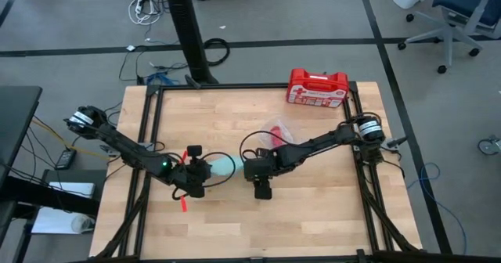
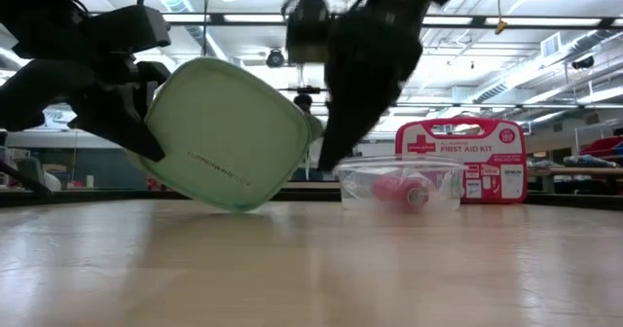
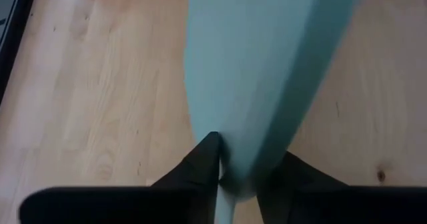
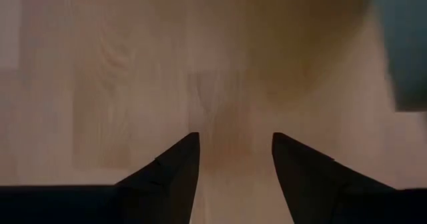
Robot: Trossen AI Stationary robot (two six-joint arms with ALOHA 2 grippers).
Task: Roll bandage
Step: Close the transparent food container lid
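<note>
Left of centre in the high view, the left end effector (image 1: 205, 171) clenches the pale green lid (image 2: 224, 132), tilted off the desk (image 1: 313, 208) (apparently freeing the container (image 2: 401, 184) holding the rolled bandage (image 2: 397, 190)), while the right end effector (image 4: 231, 159) hangs released, empty, nearby.

The desk (image 1: 313, 216) carries one green lid (image 2: 229, 137), one clear container (image 2: 399, 186), one red bandage roll (image 2: 401, 191), one first-aid kit (image 1: 317, 87), and two grippers (image 1: 205, 171) (image 1: 262, 186).

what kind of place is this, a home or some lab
Most likely a robotics lab or workshop: a wooden table with two arms mounted on it, an office chair and loose cables on the floor, and exposed ceiling lights behind.
</note>
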